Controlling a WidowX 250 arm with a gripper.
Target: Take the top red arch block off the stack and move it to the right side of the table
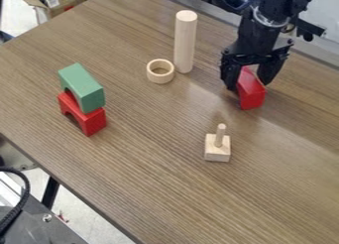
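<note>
Places are given on a clock face centred in the camera view. One table [132,153] carries six loose items, listed left to right.

- Arches, quantity two: one red arch [91,123] at 9 o'clock and one green arch [89,91] resting on top of it, between 9 and 10 o'clock. The green arch covers the upper part of the red arch.
- Ring [160,78], quantity one: pale wood, opening upward, just before 12 o'clock. It is near the foot of the cylinder, on its left side.
- Cylinder [185,44], quantity one: pale wood, standing upright just past 12 o'clock.
- Peg stand, quantity one: a small wooden base [217,153] with one upright peg [221,134], between 4 and 5 o'clock.
- Red block [252,95], quantity one: between 2 and 3 o'clock, between the fingers of the gripper. Its far end is partly hidden.
- Gripper [249,83], quantity one: black, at 2 o'clock, pointing down. Its two fingers stand wide apart, one on each side of the red block; firm contact with the block cannot be confirmed.

Cut off or obscured: the arm [268,12] is cut off by the top edge. A cardboard box [41,12] near 11 o'clock and a black cable [25,188] at 8 o'clock are also cut off. The contents of the box are hard to make out.
</note>
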